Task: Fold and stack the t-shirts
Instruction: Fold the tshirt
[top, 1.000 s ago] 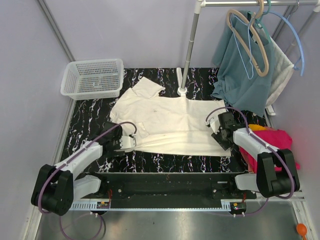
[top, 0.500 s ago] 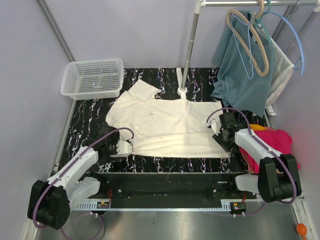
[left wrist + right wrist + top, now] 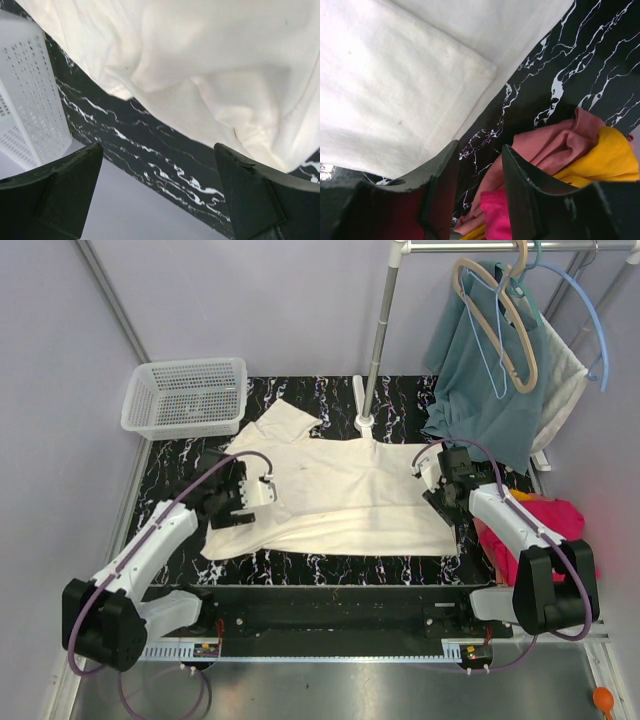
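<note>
Top external: cream t-shirt lies spread across mid-desk. Left gripper has its fingers wide and empty over the shirt's left side. Right gripper has narrow, empty fingers at the right hem. Risk: the right fingers catch the pink and orange tees just beside them and drag that pile.

Bright, even light; cream t-shirt slightly washed out

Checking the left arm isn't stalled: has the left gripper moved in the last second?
Yes. The left gripper has shifted up the view toward the basket, now over the cream t-shirt.
</note>
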`<state>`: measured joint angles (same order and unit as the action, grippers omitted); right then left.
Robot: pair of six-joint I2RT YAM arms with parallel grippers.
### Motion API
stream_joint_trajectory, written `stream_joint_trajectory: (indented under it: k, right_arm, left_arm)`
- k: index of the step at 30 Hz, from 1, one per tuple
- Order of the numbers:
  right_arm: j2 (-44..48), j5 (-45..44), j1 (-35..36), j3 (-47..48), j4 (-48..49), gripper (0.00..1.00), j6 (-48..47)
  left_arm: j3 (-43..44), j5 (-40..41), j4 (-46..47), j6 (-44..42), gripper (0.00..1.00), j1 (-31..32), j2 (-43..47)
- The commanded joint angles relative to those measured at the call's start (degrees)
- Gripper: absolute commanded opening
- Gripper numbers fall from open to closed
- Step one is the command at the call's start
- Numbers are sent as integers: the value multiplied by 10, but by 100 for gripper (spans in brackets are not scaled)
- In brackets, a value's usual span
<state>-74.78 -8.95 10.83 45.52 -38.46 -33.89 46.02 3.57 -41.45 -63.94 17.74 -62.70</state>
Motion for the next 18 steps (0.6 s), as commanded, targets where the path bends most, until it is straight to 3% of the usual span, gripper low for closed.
stream_joint_trajectory:
  k: [1, 13, 18]
  right_arm:
    - [-20, -1, 4, 33, 20, 47, 13]
    - [-71, 8, 8, 18, 64, 47, 13]
    - [-78, 4, 9, 0, 78, 47, 5]
  left_arm:
    - [74, -93, 13, 29, 99, -9, -73]
    - [235, -225, -30, 51, 98, -9, -278]
    - [273, -221, -46, 49, 91, -9, -339]
